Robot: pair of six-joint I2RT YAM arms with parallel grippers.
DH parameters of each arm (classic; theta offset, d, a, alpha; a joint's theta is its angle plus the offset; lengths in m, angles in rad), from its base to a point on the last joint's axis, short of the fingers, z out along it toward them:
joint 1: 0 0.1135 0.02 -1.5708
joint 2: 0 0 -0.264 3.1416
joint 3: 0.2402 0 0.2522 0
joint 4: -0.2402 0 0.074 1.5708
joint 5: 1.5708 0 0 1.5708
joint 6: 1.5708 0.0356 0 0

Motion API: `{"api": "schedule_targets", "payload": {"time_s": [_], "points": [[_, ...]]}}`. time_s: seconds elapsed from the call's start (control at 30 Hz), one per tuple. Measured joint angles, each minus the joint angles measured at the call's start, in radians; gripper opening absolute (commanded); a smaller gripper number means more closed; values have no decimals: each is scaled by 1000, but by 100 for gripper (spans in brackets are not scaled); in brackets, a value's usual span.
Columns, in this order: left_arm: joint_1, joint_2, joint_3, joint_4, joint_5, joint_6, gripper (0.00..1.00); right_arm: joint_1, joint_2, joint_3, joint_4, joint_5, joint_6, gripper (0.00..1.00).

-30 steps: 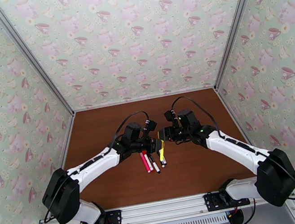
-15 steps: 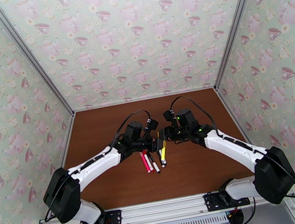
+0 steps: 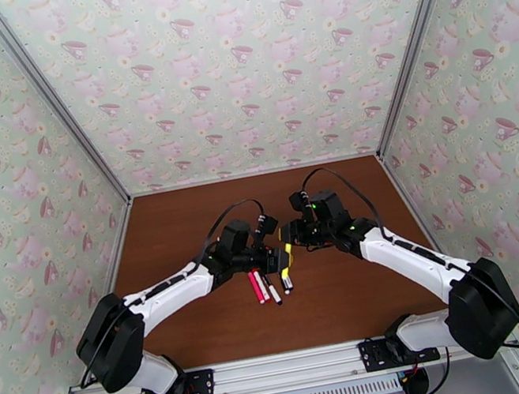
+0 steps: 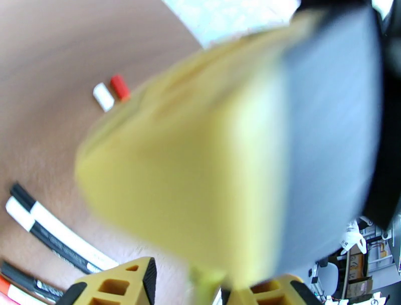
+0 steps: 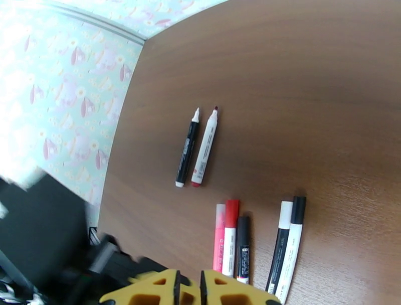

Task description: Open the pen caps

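1. Both arms have barely moved over the middle of the table [image 3: 182, 215] in the top view. The left gripper [image 3: 274, 258] and right gripper [image 3: 289, 238] now nearly meet, and the yellow pen [image 3: 286, 260] hangs steeply between them, above the pens lying on the wood.
2. From the left wrist, the left gripper's jaws stand partly apart, wider than the thin yellow shaft between them, so it looks to have let go. A large blurred yellow shape is too close to make out. Beyond it, a white cap [image 4: 104, 97] and a red cap [image 4: 119, 87] lie loose side by side.
3. From the right wrist, the right gripper's jaws are pressed almost together; going by the top view, they pinch the yellow pen's upper end. Below, a black pen [image 5: 188, 148] and a white pen [image 5: 204, 148] lie with bare tips, uncapped.
4. Nearby, a row of five pens [image 5: 242, 248] appears capped. Two pens look done, the yellow one is in hand, and most are left.
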Motion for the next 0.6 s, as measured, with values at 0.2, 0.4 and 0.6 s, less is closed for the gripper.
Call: {"api": "schedule_targets", "payload": {"time_s": [0.2, 0.4, 0.6], "points": [[-7, 0, -2, 24, 0, -10, 34, 0, 0, 2, 14, 1, 39, 8], [-11, 0, -2, 45, -1, -11, 15, 0, -1, 2, 19, 5, 47, 6], [-40, -3, 12, -6, -85, 29, 7, 10, -13, 2, -25, 81, 65, 0]]}}
